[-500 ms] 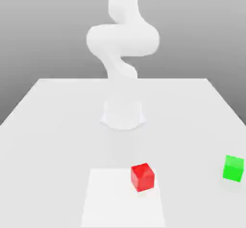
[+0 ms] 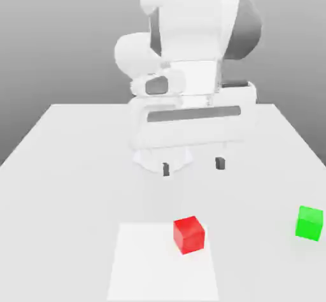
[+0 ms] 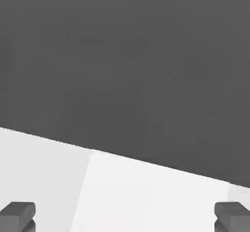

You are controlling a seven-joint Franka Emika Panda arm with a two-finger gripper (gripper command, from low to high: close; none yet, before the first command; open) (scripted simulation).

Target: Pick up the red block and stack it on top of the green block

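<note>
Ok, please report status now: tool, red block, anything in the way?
Tool open, empty, above table. Red block on table, untouched. Green block apart, at exterior view's right. Nothing between them.

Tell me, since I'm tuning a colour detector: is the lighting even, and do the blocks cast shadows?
Exterior view: soft, even light, no glare; the red block and green block cast barely any shadow on the table. Hand view: flat dark backdrop above the pale table, with the open gripper fingertips dark grey.
</note>
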